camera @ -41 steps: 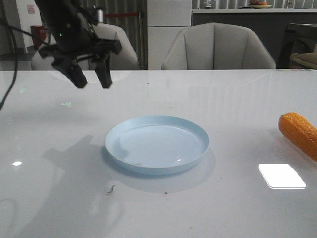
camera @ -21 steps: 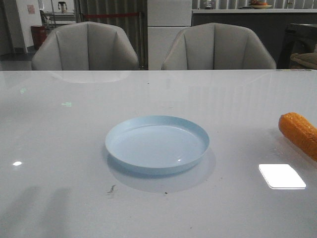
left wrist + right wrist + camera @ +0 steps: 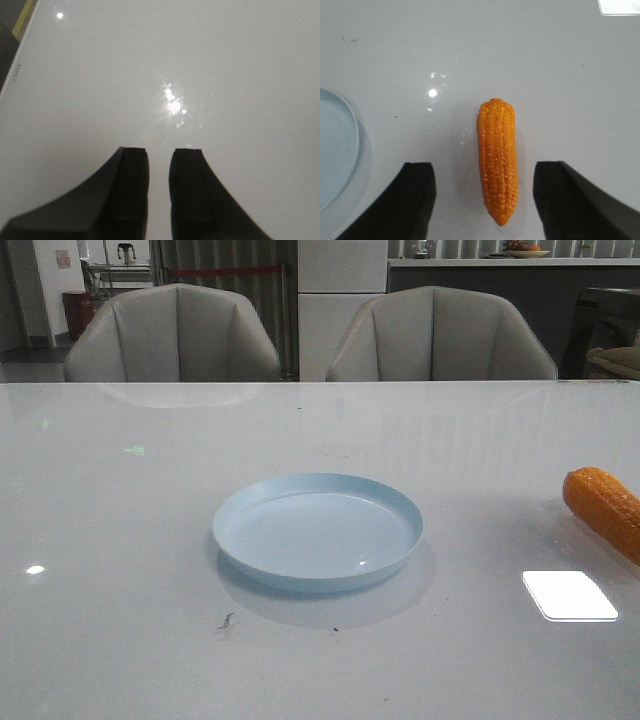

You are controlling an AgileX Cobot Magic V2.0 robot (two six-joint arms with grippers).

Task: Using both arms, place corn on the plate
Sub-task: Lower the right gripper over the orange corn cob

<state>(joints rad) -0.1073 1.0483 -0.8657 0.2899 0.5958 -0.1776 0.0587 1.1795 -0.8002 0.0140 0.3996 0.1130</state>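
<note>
Current step, as judged from the layout: approach to the corn (image 3: 498, 168) prior to pickup; no grasp has been made and the plate (image 3: 318, 531) carries nothing.

Location of the task item: the corn lies flat on the white worktop (image 3: 150, 500), at the right edge of the front view and partly cut off by it; it is well apart from the pale blue plate, which sits near the middle of the worktop; in the right wrist view the plate rim shows only at the frame edge.

Right claw (image 3: 485, 200): released, jaws spread wide; the cob lies lengthwise in the gap, with clear worktop showing between it and each finger (image 3: 415, 197); nothing is touched or held; height above the cob cannot be told from this view.

Left claw (image 3: 159, 192): clenched to a narrow slit, not fully shut; nothing lies between the jaws; only bare worktop with a light glare is visible beneath it; neither task item appears in the left wrist view.

Next move, as a judgement: descend the right claw around the cob's middle; close across its width, not its length; lift; carry towards the plate centre; the cob is round and may roll if contacted by one finger first, so both should meet it together.
</note>
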